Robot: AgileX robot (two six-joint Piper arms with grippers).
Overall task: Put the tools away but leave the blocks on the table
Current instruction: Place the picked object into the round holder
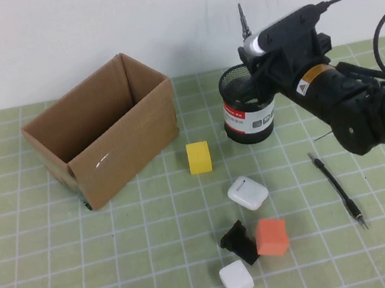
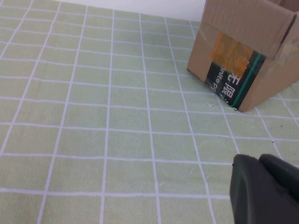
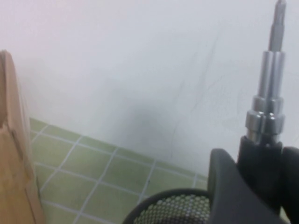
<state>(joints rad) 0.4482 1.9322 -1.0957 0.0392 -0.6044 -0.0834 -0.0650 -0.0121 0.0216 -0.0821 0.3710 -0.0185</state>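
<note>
The right claw (image 1: 253,39) grips the thicker tool (image 3: 269,105) upright over the mesh cup (image 1: 248,103); the left claw is shut on nothing.

The right arm (image 1: 363,104) is showing as a bulky matte-black body of rounded joint housings, glossy where light is catching its curved shells. A yellow-and-white label with a small triangle mark (image 1: 312,78) is sitting on one link. A silvery-grey capsule-shaped camera housing (image 1: 278,30) is riding on the wrist, and black cables (image 1: 379,24) are looping off behind it. The right gripper (image 3: 254,182), above the mesh cup, is presenting smooth black rounded fingers (image 3: 229,186). The left gripper (image 2: 264,189), low over the mat, is appearing as a dull black, rounded moulded block.
</note>
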